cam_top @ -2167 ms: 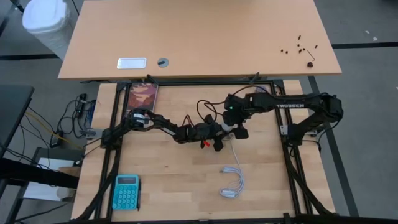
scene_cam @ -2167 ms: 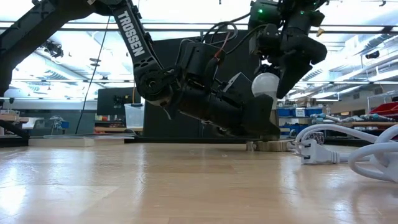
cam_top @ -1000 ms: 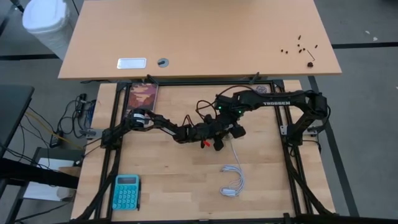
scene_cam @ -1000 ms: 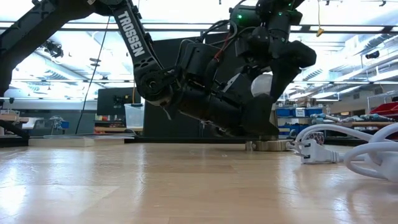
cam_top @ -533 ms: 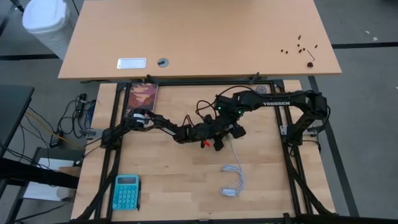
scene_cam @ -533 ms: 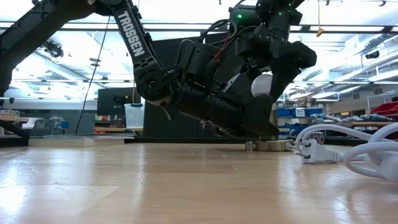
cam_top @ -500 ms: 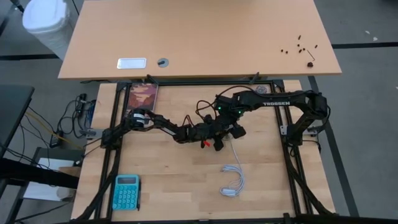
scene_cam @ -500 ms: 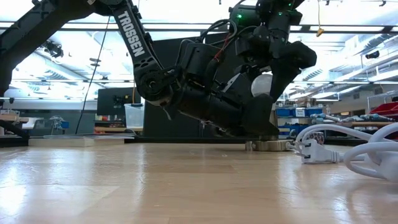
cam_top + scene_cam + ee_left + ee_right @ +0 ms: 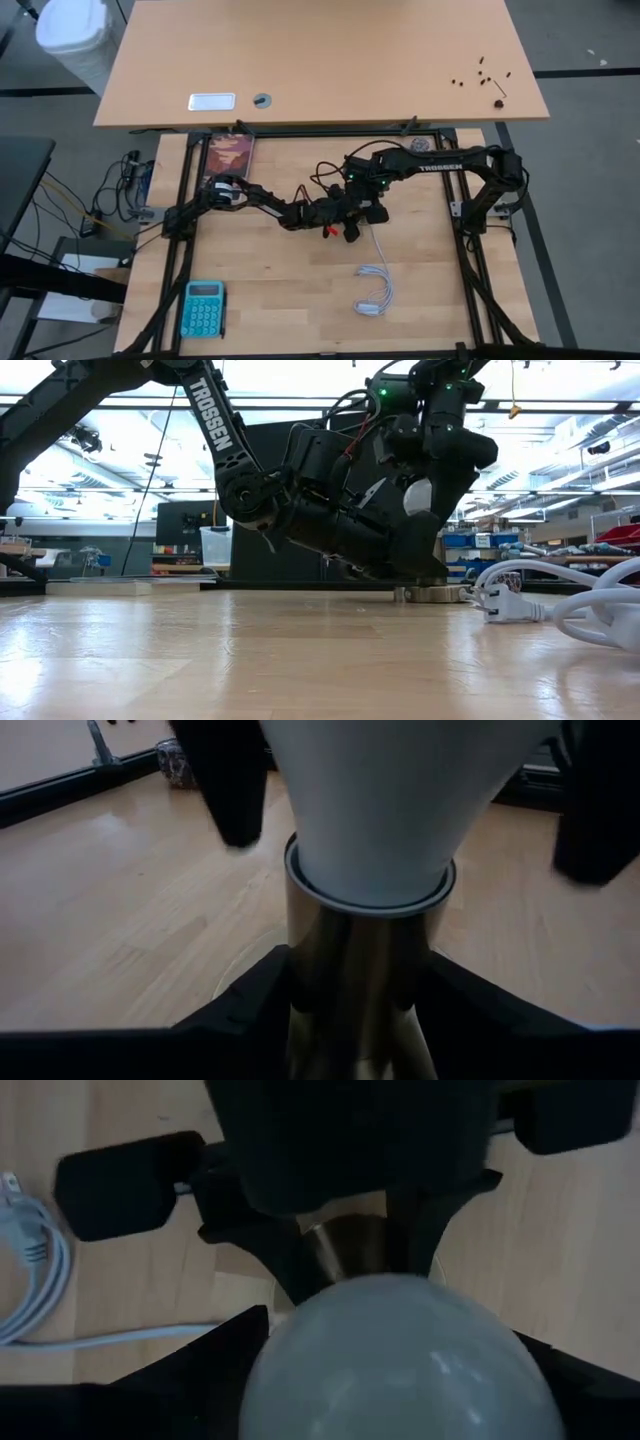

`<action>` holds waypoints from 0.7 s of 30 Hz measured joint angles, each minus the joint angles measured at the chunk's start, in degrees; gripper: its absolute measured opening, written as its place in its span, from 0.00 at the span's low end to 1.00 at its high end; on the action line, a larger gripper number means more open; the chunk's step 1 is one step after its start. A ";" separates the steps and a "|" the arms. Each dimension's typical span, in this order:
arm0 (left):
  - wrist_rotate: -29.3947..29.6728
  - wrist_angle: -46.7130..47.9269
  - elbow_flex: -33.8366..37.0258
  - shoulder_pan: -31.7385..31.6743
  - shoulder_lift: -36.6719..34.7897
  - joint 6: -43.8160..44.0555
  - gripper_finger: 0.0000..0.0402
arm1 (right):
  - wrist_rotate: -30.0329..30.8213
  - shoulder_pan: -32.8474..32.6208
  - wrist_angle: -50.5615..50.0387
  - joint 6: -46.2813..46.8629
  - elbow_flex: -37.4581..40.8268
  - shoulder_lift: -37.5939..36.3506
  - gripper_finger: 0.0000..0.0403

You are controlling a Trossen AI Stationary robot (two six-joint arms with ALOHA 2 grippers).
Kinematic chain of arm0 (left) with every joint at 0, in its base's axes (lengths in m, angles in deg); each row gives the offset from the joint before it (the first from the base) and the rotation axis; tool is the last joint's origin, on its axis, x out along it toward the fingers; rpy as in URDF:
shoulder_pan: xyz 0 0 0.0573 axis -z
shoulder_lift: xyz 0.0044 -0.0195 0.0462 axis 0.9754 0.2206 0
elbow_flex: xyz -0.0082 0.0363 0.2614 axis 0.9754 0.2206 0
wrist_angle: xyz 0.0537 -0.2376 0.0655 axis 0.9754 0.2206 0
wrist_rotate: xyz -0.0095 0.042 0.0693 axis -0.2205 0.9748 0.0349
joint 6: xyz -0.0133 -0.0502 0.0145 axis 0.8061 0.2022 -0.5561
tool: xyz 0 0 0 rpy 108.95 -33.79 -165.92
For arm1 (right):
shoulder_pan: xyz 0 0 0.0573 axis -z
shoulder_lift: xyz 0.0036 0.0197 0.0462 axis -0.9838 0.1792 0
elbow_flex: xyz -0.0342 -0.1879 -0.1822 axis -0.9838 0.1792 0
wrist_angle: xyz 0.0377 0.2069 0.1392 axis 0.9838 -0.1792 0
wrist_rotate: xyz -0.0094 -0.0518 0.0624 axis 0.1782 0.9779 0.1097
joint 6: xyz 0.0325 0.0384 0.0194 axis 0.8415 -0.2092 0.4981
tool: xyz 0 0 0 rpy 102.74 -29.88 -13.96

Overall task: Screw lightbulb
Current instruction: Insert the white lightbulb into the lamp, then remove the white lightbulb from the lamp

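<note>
Since the frame of 2.2 s ago, we find the right arm drawn in toward the table's centre, but its gripper (image 9: 428, 510) has stayed at about the same height: the lightbulb (image 9: 419, 497) sits about as high as before and is now more masked by the dark fingers in the low view.

High view: both arms meet just right of centre of the wooden table (image 9: 270, 290). We place the right gripper (image 9: 372, 207) directly beside the left gripper (image 9: 350, 222), the two nearly touching.

Left wrist view: the bulb's white tapered neck (image 9: 385, 810) stands upright, entering the brass socket (image 9: 360, 980) at centre frame. We see the left gripper's dark fingers (image 9: 250, 1005) pressed against both sides of the socket, closed on it. Two dark fingers of the other arm show at upper left and right edge.

Right wrist view: the frosted dome (image 9: 395, 1365) fills the lower centre, with the right gripper's fingers (image 9: 175, 1380) tight along its flanks; we judge it clamped on the bulb. The brass socket (image 9: 350, 1250) shows just beyond the dome.

Low view: the socket base (image 9: 432, 594) rests on the tabletop at right of centre, with a white cable and plug (image 9: 520, 605) lying just beside it. A teal calculator (image 9: 203, 307) sits in the lower left of the high view, well apart.
</note>
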 joint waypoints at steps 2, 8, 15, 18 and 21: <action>0.24 -0.36 0.00 -0.01 0.00 0.05 0.48 | -0.03 0.63 -0.07 0.38 0.00 -1.06 0.78; -1.30 -2.55 -0.18 -0.07 -0.63 3.35 0.69 | -0.65 2.95 -0.49 0.94 -1.02 -5.44 0.85; -1.72 5.57 0.16 -0.06 -3.07 4.38 0.83 | -1.20 5.09 -1.83 1.62 -1.51 -9.74 0.86; -1.74 14.09 0.12 -0.21 -6.28 4.36 0.83 | -1.30 5.99 -3.01 1.92 -1.52 -12.57 0.84; -2.13 18.92 0.11 -0.35 -9.30 2.93 0.83 | -1.33 6.81 -3.46 2.06 -1.51 -15.96 0.83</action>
